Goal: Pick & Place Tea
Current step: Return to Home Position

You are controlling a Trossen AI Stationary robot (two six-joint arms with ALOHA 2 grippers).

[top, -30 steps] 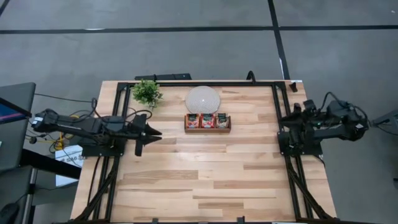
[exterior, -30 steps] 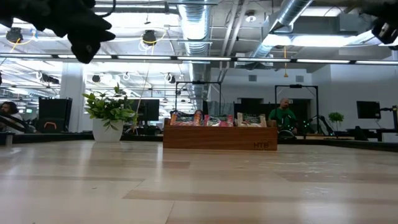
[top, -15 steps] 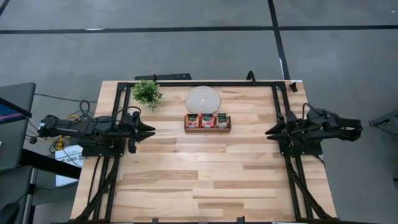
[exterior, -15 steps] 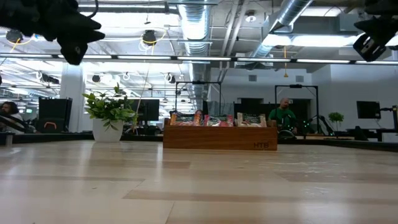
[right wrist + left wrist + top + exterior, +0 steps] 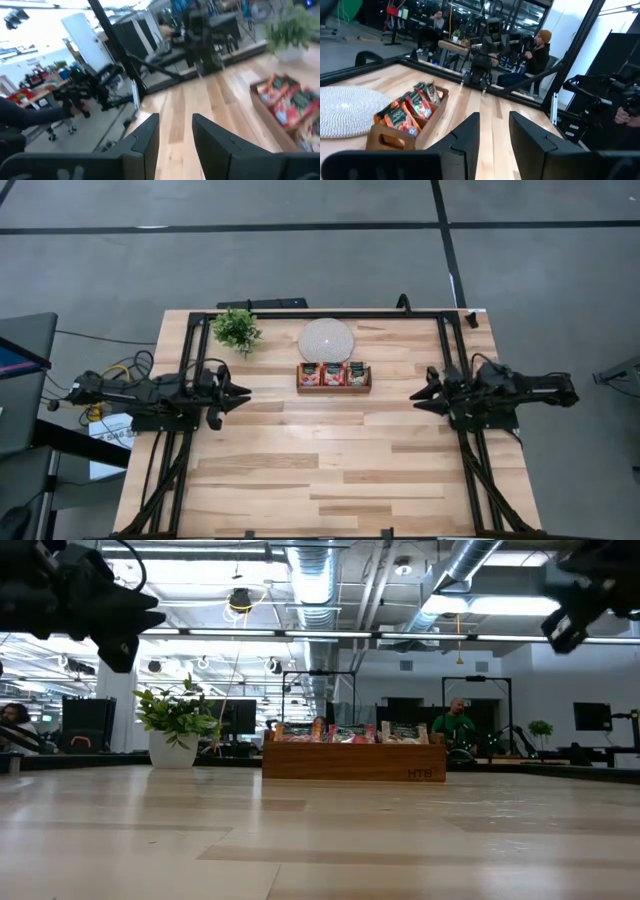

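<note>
The tea sachets [image 5: 333, 373], red-orange with a few pale ones, stand on edge in the three compartments of a brown wooden tray [image 5: 333, 388] at the table's far middle. They also show in the left wrist view [image 5: 406, 111] and, blurred, in the right wrist view [image 5: 282, 102]. My left gripper [image 5: 243, 392] hangs above the table left of the tray, pointing level toward it. Its fingers are open with nothing between them [image 5: 495, 131]. My right gripper [image 5: 418, 396] hangs right of the tray, also level and open with nothing between its fingers [image 5: 176, 131].
A round white woven disc [image 5: 326, 340] lies just behind the tray. A small potted plant [image 5: 237, 329] stands at the far left. A black frame [image 5: 330, 313] runs along the table's far and side edges. Bare wood lies in front of the tray. People sit beyond the table [image 5: 538, 49].
Both arms have sunk toward the table. My left gripper has drawn back a little toward the table's left edge and tipped toward level. My right gripper has swung out from its folded arm toward the tray and now points level. Neither gripper's gap has changed.
</note>
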